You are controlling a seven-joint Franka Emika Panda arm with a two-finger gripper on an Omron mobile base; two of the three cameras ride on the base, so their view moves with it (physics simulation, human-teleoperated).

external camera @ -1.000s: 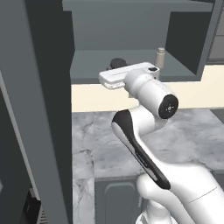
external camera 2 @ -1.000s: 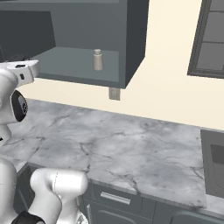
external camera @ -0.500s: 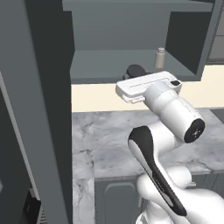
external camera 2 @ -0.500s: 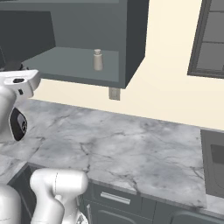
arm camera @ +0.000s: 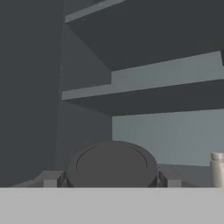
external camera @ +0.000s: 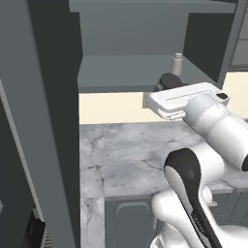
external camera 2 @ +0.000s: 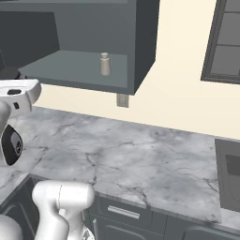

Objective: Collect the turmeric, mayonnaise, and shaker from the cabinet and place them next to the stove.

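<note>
— Grey marbled counter runs across the lower half of both base views, with a cream wall behind it. What's the hand doing?

— From my seat, the gripper is up at the front edge of the open cabinet, right of centre in the left base view. In the hand view its two finger tips sit tight against either side of a dark round lid. I take that lid for the top of the turmeric; the jar's body is hidden below it, so I can't see any colour. The jaws look closed onto it at a fairly wide spread.

— Is it resting on the shelf?

— I can't tell. The lid sits level with the grey shelf, at its front lip.

— And the shaker?

— The shaker stands upright further back on that same shelf, just above the hand in the left base view, apart from it. In the right base view it's at upper centre, alone on the shelf. In the hand view it shows at the lower right edge.
</note>
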